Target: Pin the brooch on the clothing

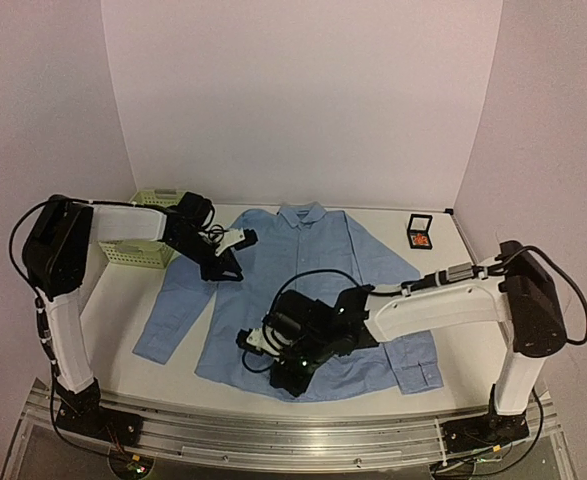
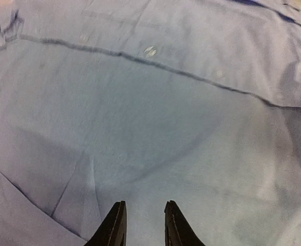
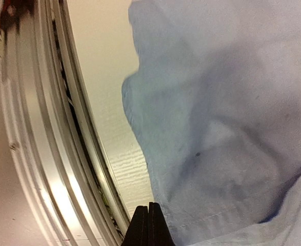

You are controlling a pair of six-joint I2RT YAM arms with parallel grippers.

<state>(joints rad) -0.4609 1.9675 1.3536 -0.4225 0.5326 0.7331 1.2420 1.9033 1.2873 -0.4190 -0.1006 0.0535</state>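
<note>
The light blue shirt (image 1: 303, 290) lies flat on the table, collar at the far side. The brooch (image 1: 420, 240) is a tiny orange-red spot inside a small black box at the far right, apart from both grippers. My left gripper (image 1: 223, 270) hovers over the shirt's left chest; in the left wrist view it (image 2: 144, 211) is open and empty above the fabric (image 2: 155, 118), near the button placket. My right gripper (image 1: 289, 380) is at the shirt's near hem; in the right wrist view it (image 3: 150, 210) is shut with nothing visible between its fingers, at the hem's edge (image 3: 206, 154).
A pale green basket (image 1: 138, 252) stands at the far left behind the left arm. The small black box (image 1: 419, 234) stands open at the far right. The metal rail (image 3: 42, 154) along the table's near edge lies close to the right gripper.
</note>
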